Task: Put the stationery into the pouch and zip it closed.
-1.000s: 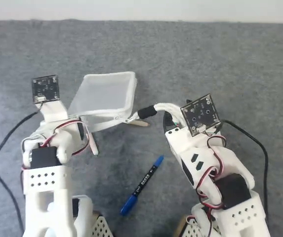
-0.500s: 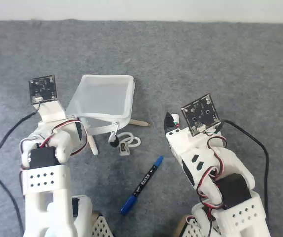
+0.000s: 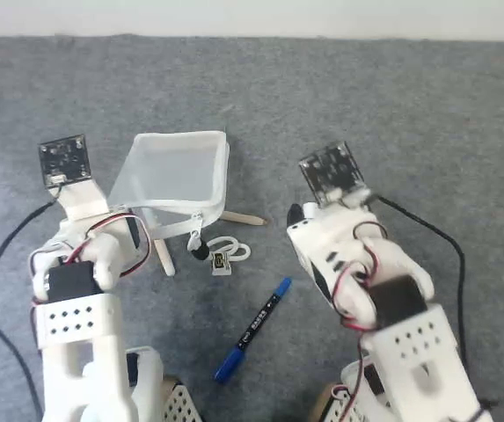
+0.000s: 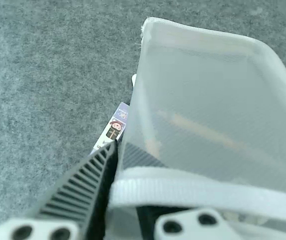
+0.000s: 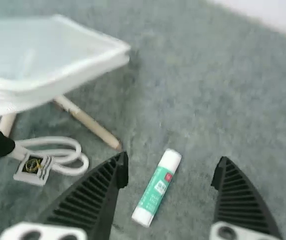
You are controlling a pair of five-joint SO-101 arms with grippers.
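The translucent white pouch lies at the left of the grey mat, its zip edge raised. My left gripper is shut on that zip band; the pouch stretches away from it. The zip's white pull cord lies loose on the mat. A wooden pencil pokes out from under the pouch. A blue pen lies nearer the front. My right gripper stands open above a green-and-white glue stick, with the pencil, cord and pouch beyond.
A pale stick lies beside the left arm. A small labelled item shows under the pouch's edge. Grey mat spreads open to the back and right. Both arm bases stand at the front edge.
The right gripper let go of the pull cord, which dropped onto the mat. The right arm then turned its gripper a little and lowered it slightly. The left arm drew the pouch slightly left.
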